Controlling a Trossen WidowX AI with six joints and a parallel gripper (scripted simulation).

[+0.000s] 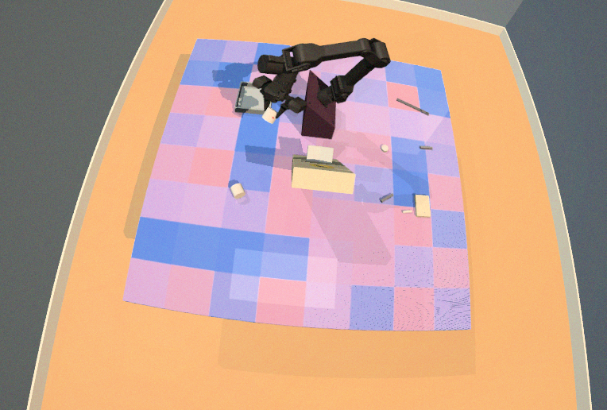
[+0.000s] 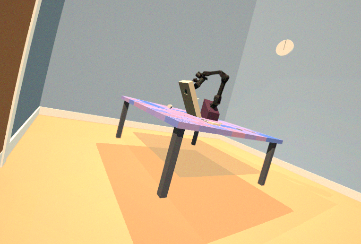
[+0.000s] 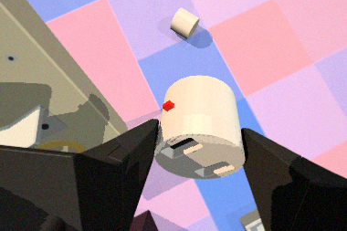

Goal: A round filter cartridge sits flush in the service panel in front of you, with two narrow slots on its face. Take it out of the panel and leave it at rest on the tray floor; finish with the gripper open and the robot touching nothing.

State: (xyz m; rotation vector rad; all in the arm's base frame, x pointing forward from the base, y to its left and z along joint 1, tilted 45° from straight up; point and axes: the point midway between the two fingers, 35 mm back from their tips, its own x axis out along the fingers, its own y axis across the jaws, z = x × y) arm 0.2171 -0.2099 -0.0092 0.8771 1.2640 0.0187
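Observation:
The cream round filter cartridge (image 1: 269,115) (image 3: 201,107) has a red mark on its side and two slots on its face. My gripper (image 3: 198,131) is shut on it, one finger on each side near the slotted face, and holds it in the air. The service panel (image 1: 322,179) (image 2: 191,100) (image 3: 27,34) stands tilted, apart from the cartridge. The grey tray (image 1: 238,111) lies at the back left in the top view, beside the cartridge and partly hidden under the arm; only a corner (image 3: 250,218) shows at the bottom of the wrist view.
Another cream cylinder (image 1: 237,190) (image 3: 185,23) lies on the table left of the panel. A white shelf-like piece (image 1: 319,153) (image 3: 23,130) juts from the panel's front. A dark red block (image 1: 318,122) (image 2: 209,111) is under the arm's base. Dark bars (image 1: 411,106) and a cream block (image 1: 422,205) lie at the right.

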